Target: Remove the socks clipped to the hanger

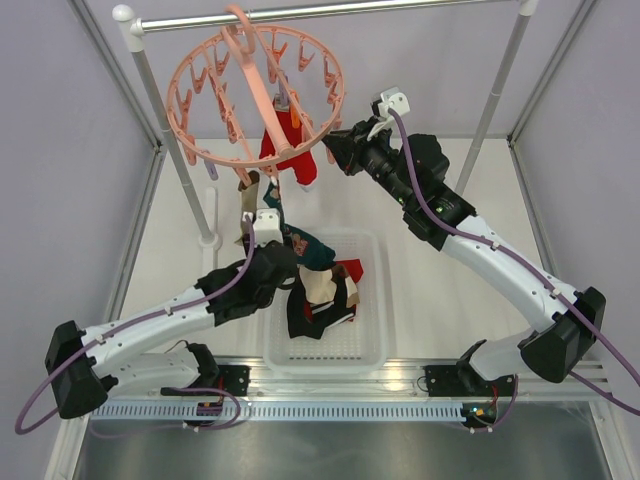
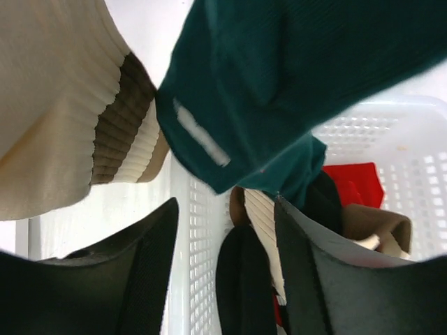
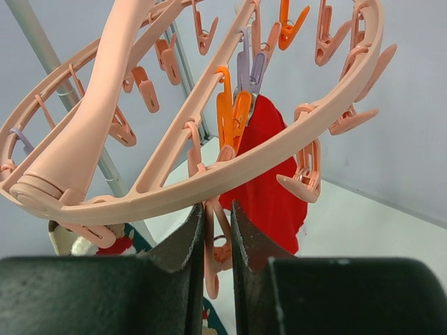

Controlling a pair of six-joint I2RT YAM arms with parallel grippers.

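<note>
The right gripper (image 3: 217,206) is pinching a clip (image 3: 216,255) dangling under the hanger (image 3: 209,188) rim, probably steadying the ring so it is not swinging while socks are being pulled off. A red sock (image 3: 269,167) is hanging clipped just beyond its fingers. The left gripper (image 2: 225,202) is closing over the basket (image 2: 391,132), gripping nothing. A teal sock (image 2: 279,70) is hanging just past its fingertips, apparently about to be gripped. A beige sock (image 2: 56,105) is hanging to its left.
</note>
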